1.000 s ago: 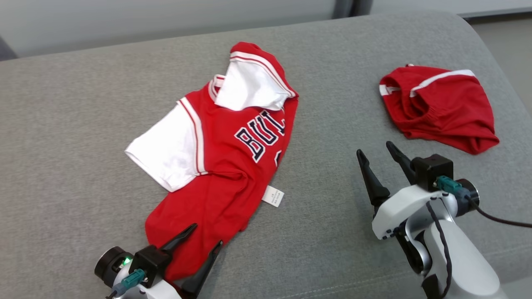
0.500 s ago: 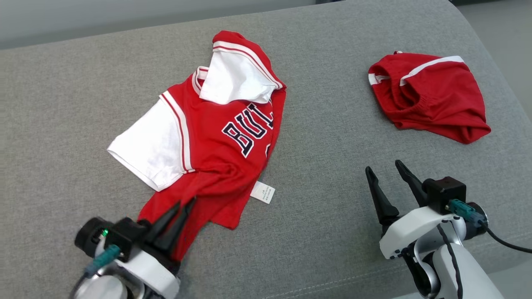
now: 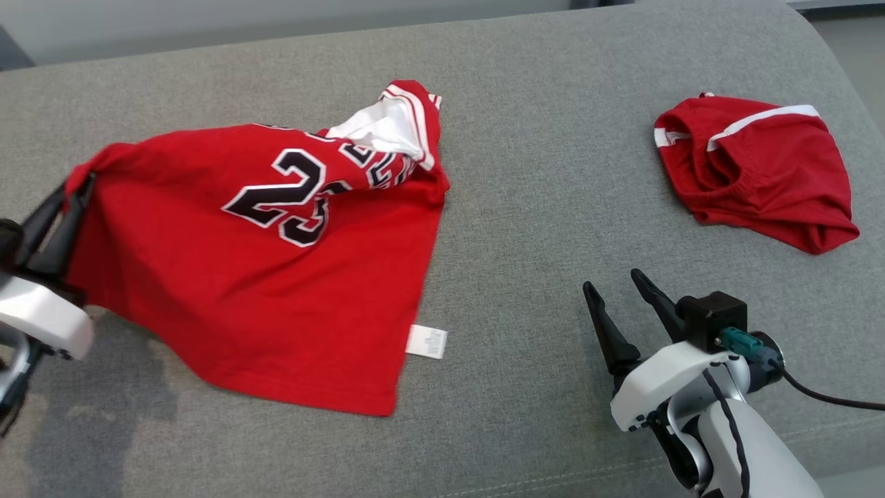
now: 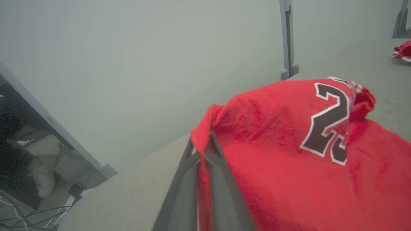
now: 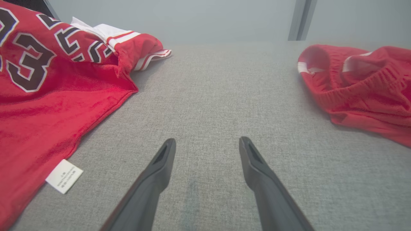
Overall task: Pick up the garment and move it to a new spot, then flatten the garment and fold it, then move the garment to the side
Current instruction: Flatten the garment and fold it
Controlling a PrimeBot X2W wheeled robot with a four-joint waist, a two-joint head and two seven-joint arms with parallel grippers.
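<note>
At the left, the left gripper (image 3: 72, 190) is clenched on a corner of the red jersey (image 3: 276, 277) and holds it raised, the rest draping rightward over the grey cushion (image 3: 539, 207). I'd say the corner is being drawn out to open up the jersey. Next comes setting it down and spreading it flat. Further right, the right gripper (image 3: 612, 279) hovers, jaws apart and empty. Red shorts (image 3: 753, 173) lie far right. There's no container here, and both pieces rest on bare cushion.

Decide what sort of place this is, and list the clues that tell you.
Probably an indoor robot lab or office: a grey fabric-covered surface bearing a red jersey and red shorts, a pale partition with a metal post behind, and loose cables trailing nearby.
</note>
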